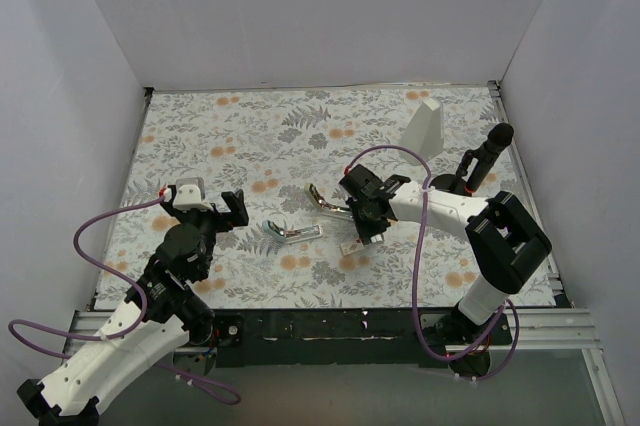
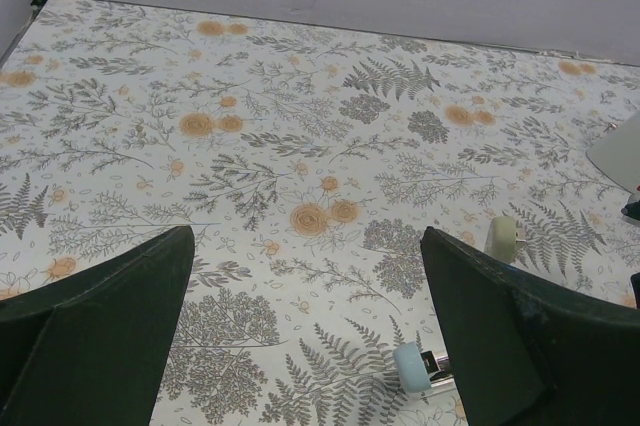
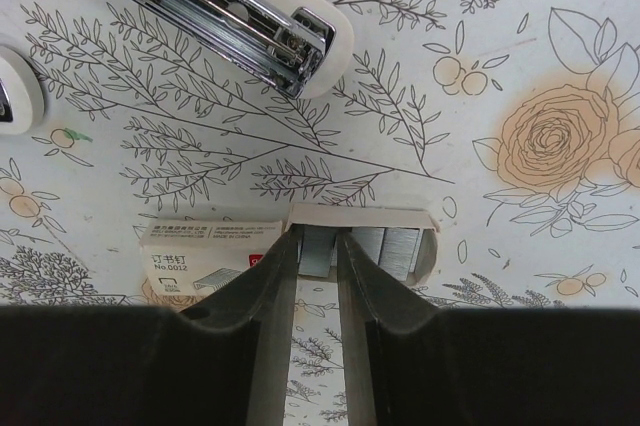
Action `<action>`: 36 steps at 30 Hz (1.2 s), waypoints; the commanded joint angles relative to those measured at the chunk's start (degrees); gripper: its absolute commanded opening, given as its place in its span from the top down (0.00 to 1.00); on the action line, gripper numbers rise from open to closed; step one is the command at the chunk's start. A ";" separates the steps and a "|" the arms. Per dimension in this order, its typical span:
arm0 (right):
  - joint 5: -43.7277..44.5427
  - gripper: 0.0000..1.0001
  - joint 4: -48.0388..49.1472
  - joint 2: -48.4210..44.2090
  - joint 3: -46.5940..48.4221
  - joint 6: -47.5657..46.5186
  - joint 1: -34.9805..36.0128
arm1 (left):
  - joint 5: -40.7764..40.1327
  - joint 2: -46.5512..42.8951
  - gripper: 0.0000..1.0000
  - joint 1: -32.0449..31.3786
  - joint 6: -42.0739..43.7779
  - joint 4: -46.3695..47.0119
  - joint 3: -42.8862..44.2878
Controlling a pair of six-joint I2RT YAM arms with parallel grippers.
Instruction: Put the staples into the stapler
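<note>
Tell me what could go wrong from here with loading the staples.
The right gripper straddles one strip of staples lying in the box; a weak pinch could drop it or drag the box along. The open stapler nearest it looks beige, not the blue stapler, so the wrong one might get loaded.
</note>
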 commanded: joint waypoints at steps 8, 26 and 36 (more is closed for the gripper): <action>1.40 0.73 1.09 0.86 -0.30 1.29 0.48 | 0.79 0.65 0.02 0.54 0.83 0.48 -0.31; 3.07 0.81 0.04 -0.10 0.40 1.29 0.91 | 1.67 1.27 0.02 0.72 0.74 0.39 -0.22; 3.16 0.84 0.73 -4.67 0.15 -1.43 1.44 | 1.94 1.44 0.02 0.98 0.65 0.48 -0.40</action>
